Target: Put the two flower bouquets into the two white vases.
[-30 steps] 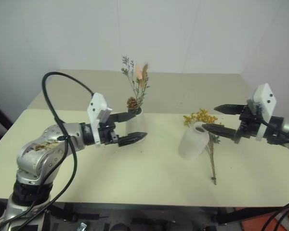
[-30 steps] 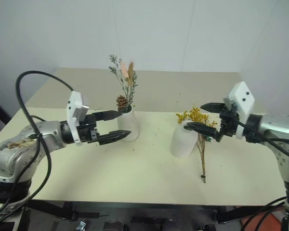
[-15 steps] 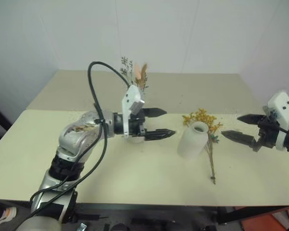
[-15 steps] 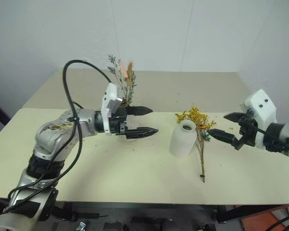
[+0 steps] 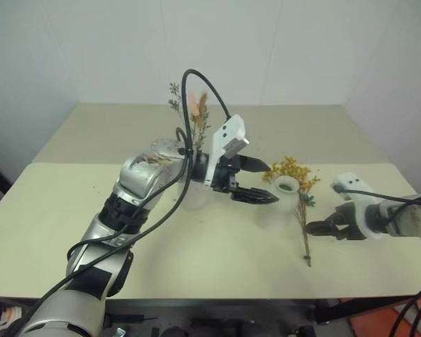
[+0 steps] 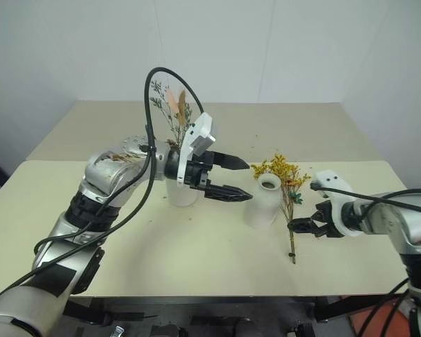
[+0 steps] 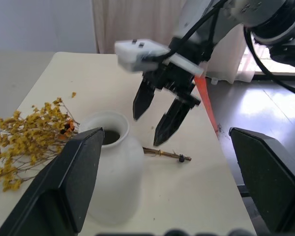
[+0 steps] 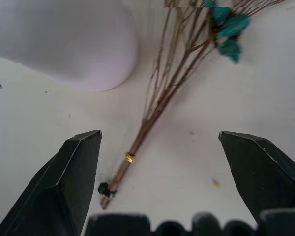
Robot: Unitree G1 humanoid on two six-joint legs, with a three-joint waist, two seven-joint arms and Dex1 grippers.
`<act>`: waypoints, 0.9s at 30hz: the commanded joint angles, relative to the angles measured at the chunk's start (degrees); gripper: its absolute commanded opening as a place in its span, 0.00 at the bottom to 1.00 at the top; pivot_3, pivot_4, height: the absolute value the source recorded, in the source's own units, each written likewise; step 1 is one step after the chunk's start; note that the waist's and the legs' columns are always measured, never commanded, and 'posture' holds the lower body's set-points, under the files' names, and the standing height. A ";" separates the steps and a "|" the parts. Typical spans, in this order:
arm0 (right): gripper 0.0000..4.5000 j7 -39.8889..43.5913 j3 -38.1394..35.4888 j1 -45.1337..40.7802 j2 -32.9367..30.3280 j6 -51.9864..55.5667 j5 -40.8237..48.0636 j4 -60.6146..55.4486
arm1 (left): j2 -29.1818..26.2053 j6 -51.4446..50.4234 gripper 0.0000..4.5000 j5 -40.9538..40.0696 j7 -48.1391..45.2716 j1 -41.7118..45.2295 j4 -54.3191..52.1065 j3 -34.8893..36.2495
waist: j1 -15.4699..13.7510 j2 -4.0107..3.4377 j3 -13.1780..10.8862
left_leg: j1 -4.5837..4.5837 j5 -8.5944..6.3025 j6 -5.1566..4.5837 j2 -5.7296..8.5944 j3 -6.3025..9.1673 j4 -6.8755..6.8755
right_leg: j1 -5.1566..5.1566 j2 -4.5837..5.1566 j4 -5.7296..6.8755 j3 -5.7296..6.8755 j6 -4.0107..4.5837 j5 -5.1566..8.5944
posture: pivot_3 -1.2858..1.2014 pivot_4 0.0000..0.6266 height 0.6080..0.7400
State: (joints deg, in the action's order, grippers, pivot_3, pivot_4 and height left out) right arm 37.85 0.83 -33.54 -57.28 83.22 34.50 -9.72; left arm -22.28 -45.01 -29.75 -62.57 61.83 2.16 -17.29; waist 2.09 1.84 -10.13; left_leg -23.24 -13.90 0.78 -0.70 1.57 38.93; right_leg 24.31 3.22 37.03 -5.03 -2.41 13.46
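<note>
A slim bouquet [image 6: 174,112] with a pine cone stands in the tapered white vase [image 6: 182,193], behind my left arm. The bottle-shaped white vase [image 6: 261,203] stands upright at mid-table with nothing in it. The yellow bouquet [image 6: 284,170] lies flat just right of it, blossoms by the vase's neck and stems [image 8: 157,103] towards the table's front edge. My left gripper [image 6: 247,181] hovers open just left of the bottle vase's neck, pointing at it. My right gripper [image 6: 303,223] is open, low over the table, with the lower stems between its spread fingers.
A black cable [image 6: 154,77] loops high above my left arm. The cream table [image 6: 196,267] has free room in front and on the left, with small flower crumbs scattered on it. A second tabletop [image 6: 281,119] adjoins behind, ending at the white wall.
My left gripper has swung right, from the tapered vase to beside the bottle vase. My right gripper has dropped and tipped down over the yellow bouquet's stems. Both stayed open.
</note>
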 commanded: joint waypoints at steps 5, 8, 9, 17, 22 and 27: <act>1.00 -1.49 7.22 -5.11 1.92 -3.37 -5.81 5.64 | 2.78 -0.10 0.99 2.35 -0.09 4.51 0.23 -1.36 | 0.00 0.00 0.00 | 0.02 0.00 0.00 0.01 0.00 0.02 | -0.03 0.02 0.01 0.00 -0.01 0.00 | 0.52 0.24 1.00; 1.00 -1.12 9.75 -6.09 3.00 -6.50 -8.29 8.39 | 3.25 0.04 0.99 3.47 -0.06 4.97 0.85 -1.93 | 0.15 0.00 0.00 | 0.02 0.00 0.00 0.01 0.00 0.01 | -0.03 0.01 0.01 -0.01 -0.01 0.00 | 0.52 0.24 1.00; 1.00 -1.37 11.32 -6.50 3.74 -8.61 -10.06 10.07 | 3.51 -0.03 0.99 3.88 0.09 5.14 0.93 -2.15 | 0.28 0.00 0.00 | 0.03 0.00 0.00 0.01 0.00 0.01 | -0.03 0.01 0.01 -0.01 -0.01 0.00 | 0.52 0.24 1.00; 0.80 -0.35 14.60 -6.91 8.67 -16.39 -16.25 15.49 | 3.71 -0.55 1.00 5.22 0.81 4.81 0.71 -1.41 | 0.62 -0.01 0.01 | 0.14 0.00 0.00 0.00 -0.02 0.01 | -0.10 -0.02 0.04 -0.05 -0.02 -0.01 | 0.52 0.24 1.00; 0.42 0.07 12.94 -7.09 8.96 -16.63 -17.60 16.77 | 2.72 -0.88 1.00 5.64 1.09 4.07 0.37 -1.20 | 0.55 -0.02 0.02 | 0.14 0.00 0.00 0.00 -0.01 0.01 | -0.10 -0.02 0.05 -0.05 -0.02 -0.01 | 0.52 0.24 1.00; 0.03 -1.57 9.20 -7.66 10.34 -14.45 -17.85 18.13 | 1.35 -0.69 1.00 6.08 1.05 3.83 1.16 -0.78 | 0.51 -0.02 0.01 | 0.12 0.00 0.00 0.00 0.00 0.01 | -0.09 -0.01 0.04 -0.04 -0.01 -0.01 | 0.52 0.24 1.00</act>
State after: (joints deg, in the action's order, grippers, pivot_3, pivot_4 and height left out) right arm 37.03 12.27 -40.76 -47.47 67.03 16.83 7.80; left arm -20.51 -46.30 -24.03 -61.45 64.98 3.73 -19.65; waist 2.60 1.83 -10.11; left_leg -23.12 -13.90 0.78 -0.70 1.57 38.94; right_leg 24.23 3.21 37.08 -5.07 -2.42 13.45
